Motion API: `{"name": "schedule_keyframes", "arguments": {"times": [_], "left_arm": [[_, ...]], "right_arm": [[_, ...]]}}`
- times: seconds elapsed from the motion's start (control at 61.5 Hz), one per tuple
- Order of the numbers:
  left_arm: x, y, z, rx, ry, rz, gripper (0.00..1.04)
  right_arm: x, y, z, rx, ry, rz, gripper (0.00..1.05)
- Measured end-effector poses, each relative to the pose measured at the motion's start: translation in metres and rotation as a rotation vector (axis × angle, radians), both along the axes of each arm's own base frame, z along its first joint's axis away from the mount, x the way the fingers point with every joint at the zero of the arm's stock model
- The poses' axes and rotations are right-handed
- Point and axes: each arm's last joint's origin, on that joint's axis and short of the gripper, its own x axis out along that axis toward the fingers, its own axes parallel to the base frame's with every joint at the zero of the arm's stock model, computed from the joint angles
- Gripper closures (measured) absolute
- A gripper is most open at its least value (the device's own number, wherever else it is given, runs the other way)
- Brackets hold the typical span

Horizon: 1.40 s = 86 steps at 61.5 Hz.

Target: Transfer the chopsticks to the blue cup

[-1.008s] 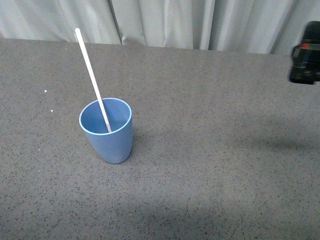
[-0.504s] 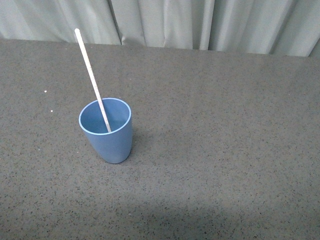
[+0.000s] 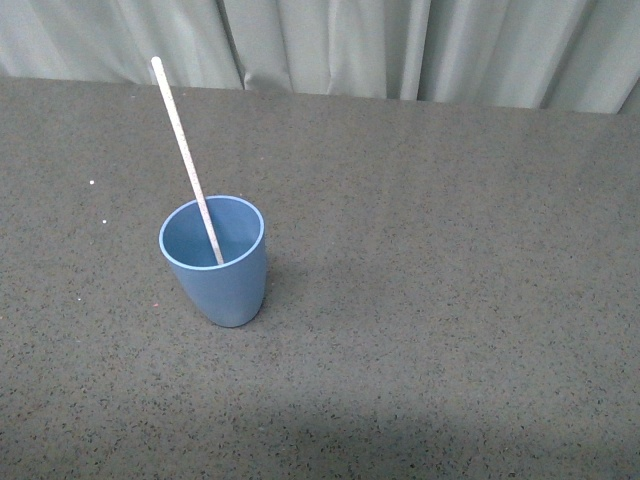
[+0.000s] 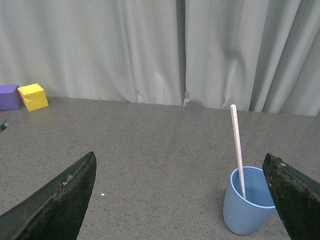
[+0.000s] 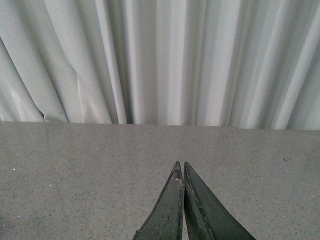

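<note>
The blue cup [image 3: 214, 262] stands upright on the dark speckled table, left of centre in the front view. The cream-white chopstick [image 3: 184, 150] stands in it, leaning up and away to the left, most of its length above the rim. Neither arm shows in the front view. In the left wrist view the cup [image 4: 246, 205] and chopstick [image 4: 236, 145] sit close to one finger of my open, empty left gripper [image 4: 182, 172], apart from it. My right gripper [image 5: 181, 166] is shut on nothing, above bare table, with no cup in its view.
A yellow block [image 4: 33, 96] and a purple block [image 4: 8, 97] sit at the table's far edge in the left wrist view. A pale pleated curtain [image 3: 330, 45] hangs behind the table. Small white specks [image 3: 92, 182] lie left of the cup.
Earlier the right arm's dark gripper showed at the right edge of the front view; it has left that view. The cup and chopstick have not moved.
</note>
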Motion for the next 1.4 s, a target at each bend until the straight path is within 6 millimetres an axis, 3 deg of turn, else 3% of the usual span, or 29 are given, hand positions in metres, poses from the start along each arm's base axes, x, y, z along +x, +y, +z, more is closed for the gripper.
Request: {"name": "schedule_keyframes", "arguments": {"times": [0.829, 1.236, 1.301, 1.398], "left_arm": [[0.0, 0.0, 0.0, 0.0, 0.0, 0.0, 0.07], [0.0, 0.0, 0.0, 0.0, 0.0, 0.0, 0.07], [0.0, 0.0, 0.0, 0.0, 0.0, 0.0, 0.07], [0.0, 0.0, 0.0, 0.0, 0.0, 0.0, 0.07]], "right_arm": [[-0.019, 0.0, -0.003, -0.002, 0.006, 0.0, 1.03], [-0.019, 0.0, -0.003, -0.002, 0.005, 0.0, 0.27], [-0.019, 0.0, -0.003, -0.002, 0.005, 0.0, 0.1], [-0.019, 0.0, -0.003, -0.001, 0.005, 0.0, 0.1]]}}
